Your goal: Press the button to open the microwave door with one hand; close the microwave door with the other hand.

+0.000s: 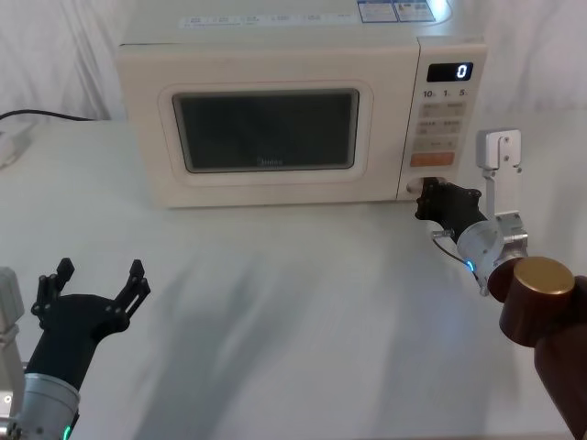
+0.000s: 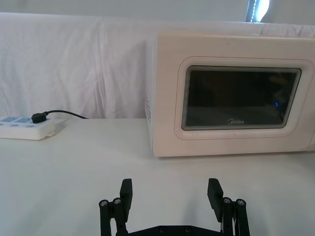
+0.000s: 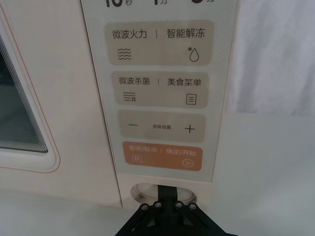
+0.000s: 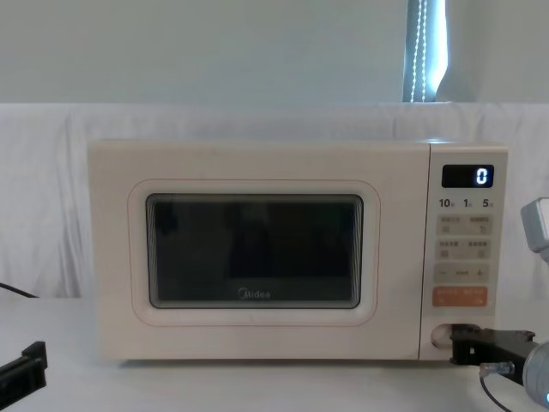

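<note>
Right tool (image 3: 167,194) tip on button (image 3: 142,191); door (image 1: 266,133) shut.

Standing shut on the white bench (image 4: 257,386): the microwave door (image 4: 111,257); showing "0" on the display (image 4: 467,176); reaching in from the lower right, the right hand (image 4: 453,333), fingertips touching the button (image 4: 440,336); peeking in at lower left, the left hand (image 4: 21,371).

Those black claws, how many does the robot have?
2. The left gripper hovers open over the table in front of the microwave door. The right gripper is at the button.
</note>
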You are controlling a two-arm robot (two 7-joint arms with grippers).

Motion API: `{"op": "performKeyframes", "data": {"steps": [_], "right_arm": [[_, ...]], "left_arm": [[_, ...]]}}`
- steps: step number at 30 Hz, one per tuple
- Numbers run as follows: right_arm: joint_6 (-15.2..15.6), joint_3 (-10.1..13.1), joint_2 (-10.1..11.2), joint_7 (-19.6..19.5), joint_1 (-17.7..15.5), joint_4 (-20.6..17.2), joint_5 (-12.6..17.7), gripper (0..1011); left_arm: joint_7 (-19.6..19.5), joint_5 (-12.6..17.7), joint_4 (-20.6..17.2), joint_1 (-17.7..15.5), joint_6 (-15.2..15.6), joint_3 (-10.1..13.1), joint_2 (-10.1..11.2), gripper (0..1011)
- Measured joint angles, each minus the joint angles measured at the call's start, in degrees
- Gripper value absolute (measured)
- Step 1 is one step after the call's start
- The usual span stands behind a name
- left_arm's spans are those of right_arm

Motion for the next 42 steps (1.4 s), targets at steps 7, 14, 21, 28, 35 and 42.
{"op": "performKeyframes", "data": {"steps": [7, 14, 21, 28, 35, 42], "right_arm": [[-0.4, 0.1, -0.1, 0.2, 0.8, 1.2, 0.1, 0], [-0.7, 0.1, -0.2, 0.2, 1.5, 2.3, -0.1, 0], [-0.9, 0.0, -0.3, 0.2, 2.1, 3.0, -0.3, 0], [-1.0, 0.0, -0.3, 0.3, 2.4, 3.4, -0.4, 0], [0.1, 0.1, 0.0, 0.4, 0.4, 0.0, -0.4, 0], [2.0, -0.2, 0.4, 0.0, -3.8, -6.7, -0.6, 0]], "left_arm": [[0.0, 0.0, 0.0, 0.0, 0.0, 0.0, 0.0, 1001], [0.0, 0.0, 0.0, 0.0, 0.0, 0.0, 0.0, 1001], [0.0, 0.0, 0.0, 0.0, 0.0, 0.0, 0.0, 1001], [0.0, 0.0, 0.0, 0.0, 0.0, 0.0, 0.0, 1001], [0.0, 0.0, 0.0, 0.0, 0.0, 0.0, 0.0, 1001], [0.0, 0.0, 0.0, 0.0, 0.0, 0.0, 0.0, 1001]]}}
